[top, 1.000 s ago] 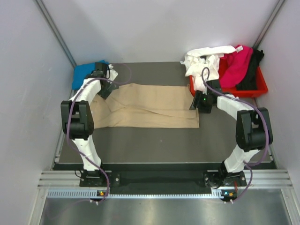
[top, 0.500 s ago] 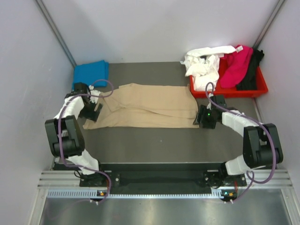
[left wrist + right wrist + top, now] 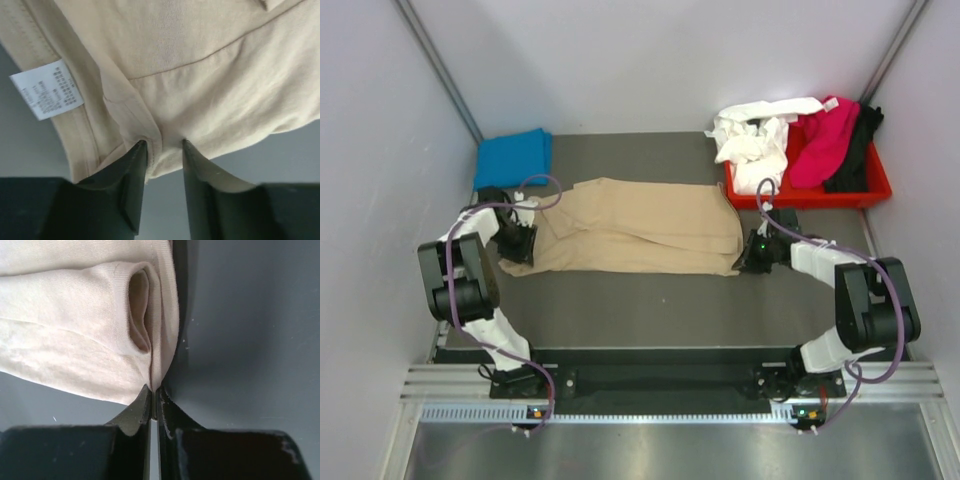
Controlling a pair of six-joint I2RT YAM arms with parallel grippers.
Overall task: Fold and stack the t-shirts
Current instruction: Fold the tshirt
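The tan t-shirt (image 3: 630,225) lies as a long band across the middle of the counter (image 3: 650,300), running from the left side to the right side and already doubled over lengthwise, with a crease along its length. I have both of its near end corners in hand.

The left claw (image 3: 162,145) is at the left end. Its fingers are drawn in to a narrow gap with a bunched ridge of hem caught between them, and the white care label (image 3: 47,89) sits just beside the grip. The right claw (image 3: 154,390) is squeezed almost completely together on the thin edge of the cloth at the right end, next to a sleeve opening.

I judge this to be the lengthwise-fold step, with the band held taut so it lies flat. The next move, as I see it, calls for moving both ends toward the near side at the same time without letting the layers slip. The folded shirt can then go onto the blue t-shirt (image 3: 513,157), which sits folded at the far left corner.

The white t-shirt (image 3: 755,130), magenta t-shirt (image 3: 820,145) and black t-shirt (image 3: 855,150) are heaped unfolded in and over the red tray (image 3: 875,190) at the far right corner, so most of the job remains.
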